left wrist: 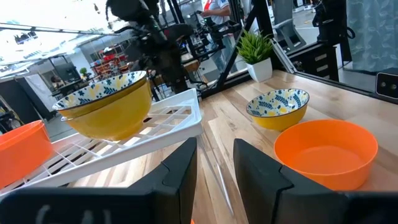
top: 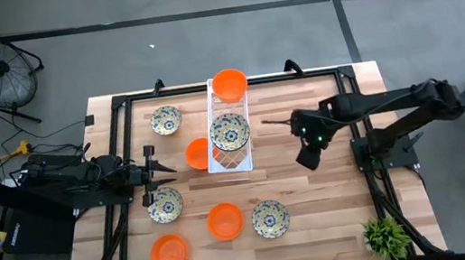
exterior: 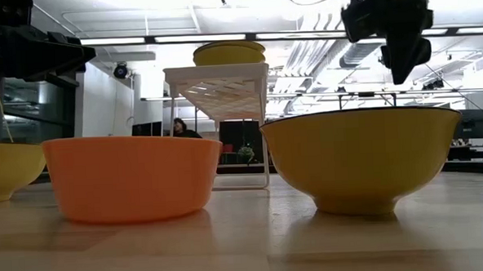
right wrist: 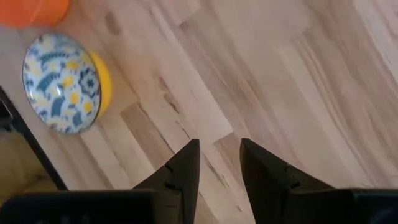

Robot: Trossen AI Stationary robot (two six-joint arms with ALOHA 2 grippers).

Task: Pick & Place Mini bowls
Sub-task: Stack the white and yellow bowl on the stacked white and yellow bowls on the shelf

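Several mini bowls are in view, some plain orange, some floral with yellow outsides. An orange bowl (top: 229, 84) and a floral bowl (top: 229, 131) sit on the white lattice tray (top: 230, 163). Another orange bowl (top: 197, 153) stands beside the tray. More bowls rest on the table: floral ones (top: 165, 119) (top: 165, 204) (top: 270, 219) and orange ones (top: 224, 220) (top: 169, 253). My right gripper (top: 309, 157) hangs open above bare wood to the right of the tray, pointing steeply down (right wrist: 219, 152). My left gripper (top: 169, 168) waits open at the left, level (left wrist: 214, 152).
A small potted plant (top: 386, 236) stands at the near right corner. Black frame rails (top: 121, 118) run along the table's edges. Bare wood (top: 315, 200) lies between the tray and the right arm's base. In the low view two bowls (exterior: 133, 177) (exterior: 361, 159) stand close to the camera.
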